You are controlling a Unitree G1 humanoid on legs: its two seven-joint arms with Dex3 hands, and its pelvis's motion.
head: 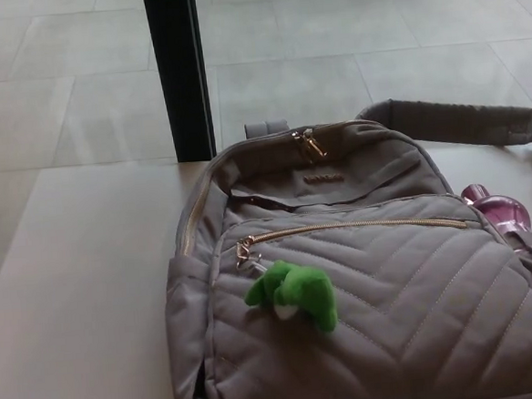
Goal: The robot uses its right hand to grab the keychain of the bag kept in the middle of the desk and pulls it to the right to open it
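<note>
Head view: a grey quilted backpack [372, 283] is seen lying flat on a pale desk [72, 304], filling the centre and lower right of the frame and cut off by the bottom and right edges. Its front pocket is stitched in a chevron pattern. A gold front zipper [359, 227] is seen running across the top of that pocket, from the middle left to the middle right of the frame; it appears closed, with its slider at the left end. A green plush keychain [295, 293] is hung from that slider by a small metal clasp [245, 253] and is laid on the quilted panel, just below and to the right of the slider, near the centre of the frame. A second pair of gold zipper pulls [310, 144] is seen at the top of the bag, in the upper middle. A grey shoulder strap [461, 120] is stretched toward the upper right edge. A pink translucent object [501, 210] is partly hidden behind the bag's right side. A black post [180, 73] is stood upright in the upper left centre, behind the desk, against a tiled floor [347, 48].

Neither robot hand is shown in the frame, so the state of their fingers cannot be told.
</note>
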